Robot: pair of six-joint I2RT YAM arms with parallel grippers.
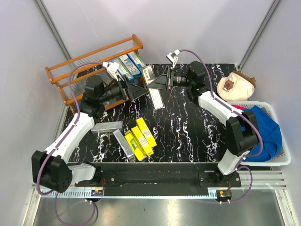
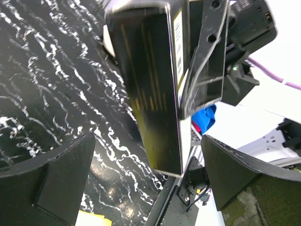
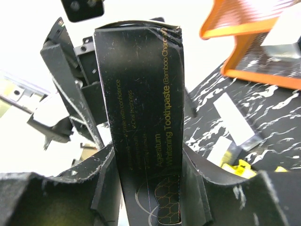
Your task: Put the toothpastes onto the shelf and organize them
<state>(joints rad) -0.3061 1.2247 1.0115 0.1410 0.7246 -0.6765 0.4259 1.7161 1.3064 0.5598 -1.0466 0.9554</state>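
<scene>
HAND-OVER NEAR THE RACK: A black toothpaste carton point(image 3: 141, 94) is clamped around its middle between the narrowed jaws of the right gripper point(image 3: 148, 157). It is held aloft over the marbled table mat point(image 1: 188, 127), just off the right end of the orange shelf point(image 1: 94, 55). The left gripper point(image 2: 148, 141) is spread to its widest. One end of the carton is seen between its two fingers point(image 2: 51, 183), with no contact apparent on either side.

A hand-over to the left arm, which is nearer the shelf, is judged to be the step in hand. For it to be done well, the left jaws should be centred on the carton and closed on its broad flat faces. They should be kept clear of the right jaws, so that the thin card is not crushed at an edge. The crumpled corner visible in the right wrist view suggests that the card buckles easily. The right grip should be released only once the left hold is firm, and then drawn straight back, across the carton's length.

Blue-teal cartons point(image 1: 129, 63) are seen at the shelf's right end. Yellow cartons point(image 1: 141, 134) and silver-grey cartons point(image 1: 107, 126) are seen lying on the mat.
</scene>
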